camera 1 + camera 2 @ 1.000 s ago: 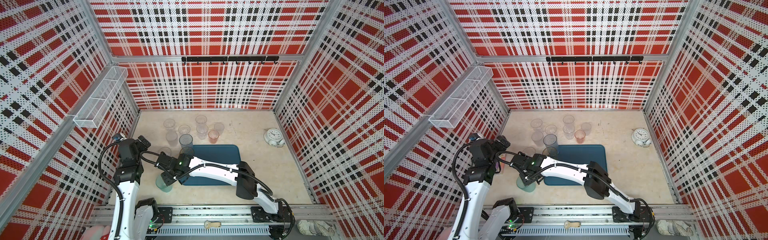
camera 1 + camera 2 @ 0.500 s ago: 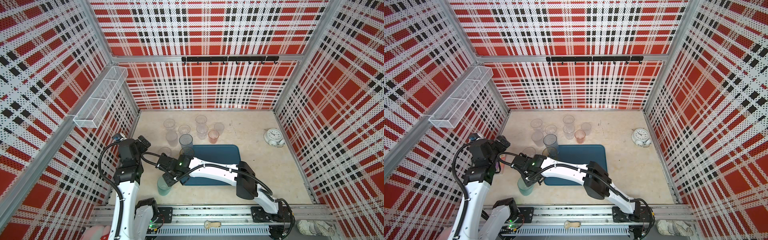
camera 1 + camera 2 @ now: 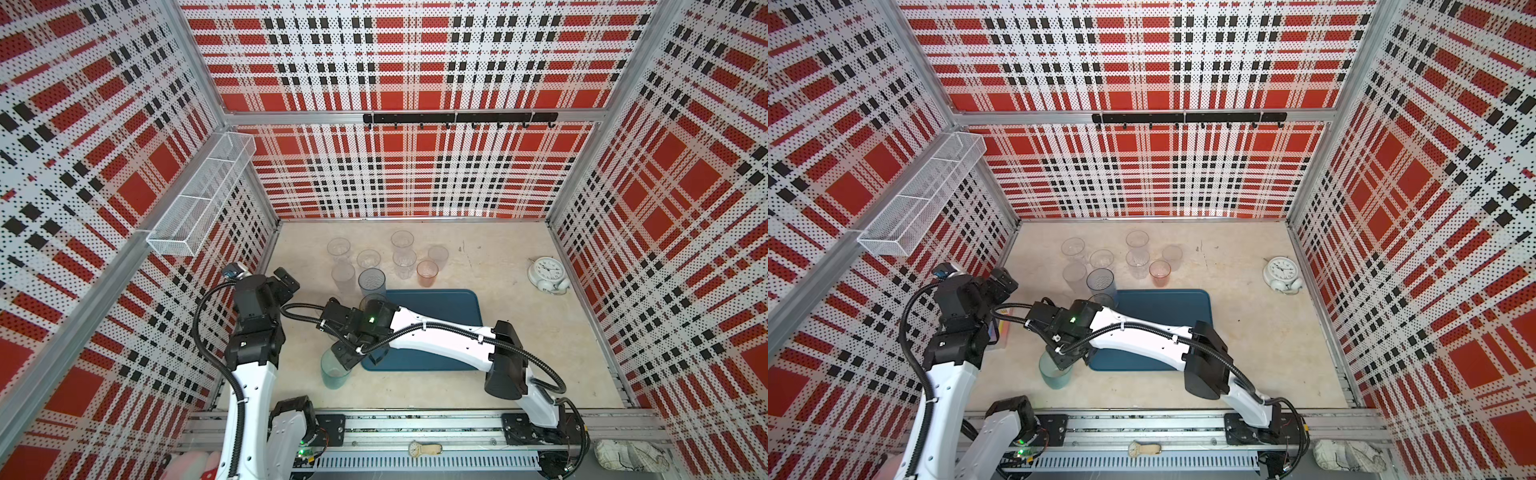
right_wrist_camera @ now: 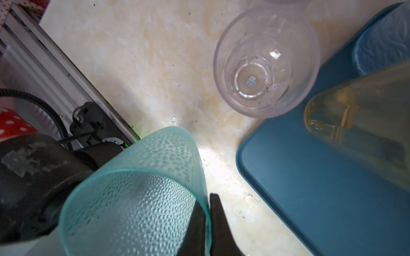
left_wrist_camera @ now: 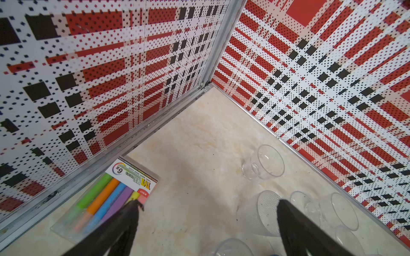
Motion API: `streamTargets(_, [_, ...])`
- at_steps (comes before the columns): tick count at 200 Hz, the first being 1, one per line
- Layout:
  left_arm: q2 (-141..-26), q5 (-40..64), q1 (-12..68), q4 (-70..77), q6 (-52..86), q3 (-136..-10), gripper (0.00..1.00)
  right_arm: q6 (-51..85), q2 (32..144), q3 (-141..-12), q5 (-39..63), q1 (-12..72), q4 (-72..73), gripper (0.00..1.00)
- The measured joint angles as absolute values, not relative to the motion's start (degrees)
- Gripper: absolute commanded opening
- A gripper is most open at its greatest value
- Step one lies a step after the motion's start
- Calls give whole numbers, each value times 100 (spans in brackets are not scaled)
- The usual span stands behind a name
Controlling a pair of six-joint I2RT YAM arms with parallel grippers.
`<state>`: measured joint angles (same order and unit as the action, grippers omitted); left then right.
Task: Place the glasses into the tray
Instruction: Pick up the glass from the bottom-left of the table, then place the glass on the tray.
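Observation:
My right gripper [image 3: 347, 360] [image 4: 208, 206] is shut on the rim of a teal-green dimpled glass [image 3: 333, 371] [image 3: 1054, 372] [image 4: 137, 199], one finger inside and one outside. That glass is just left of the front left corner of the dark teal tray [image 3: 436, 309] [image 3: 1167, 309] [image 4: 310, 188]. An amber glass [image 4: 366, 124] shows over the tray's corner, and a clear glass [image 4: 266, 66] stands on the table beside it. Several clear glasses [image 3: 402, 241], a pink one [image 3: 427, 271] and a grey-blue one [image 3: 372, 281] stand behind the tray. My left gripper [image 3: 286, 280] [image 5: 207, 204] hangs open and empty near a frosted glass [image 5: 259, 212].
A white alarm clock [image 3: 546, 272] sits at the right of the table. A pack of coloured markers [image 5: 106, 199] [image 3: 1004, 328] lies against the left wall. On that wall hangs a white wire basket [image 3: 203, 199], and a black hook rail [image 3: 457, 118] runs along the back wall.
My right gripper's jaws have closed onto the teal-green glass's rim, and the glass has shifted slightly with them. The left arm has stayed where it was, still open.

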<state>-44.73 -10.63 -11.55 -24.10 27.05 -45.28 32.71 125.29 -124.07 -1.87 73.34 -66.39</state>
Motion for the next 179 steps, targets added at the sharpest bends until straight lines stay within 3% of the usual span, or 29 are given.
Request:
streamTargets(54, [-4495, -1120, -939, -2364, 2694, -4501, 99, 2700, 12202, -12156, -541, 7070, -7255, 2])
streamTargets(116, [-4668, -2102, 875, -1964, 2814, -4259, 99, 2469, 11843, -11181, -687, 6764, -6919, 2])
streamTargets(179, [-4877, -2523, 1120, -1785, 2917, -4259, 99, 2364, 11804, -10840, -701, 6652, -6517, 2])
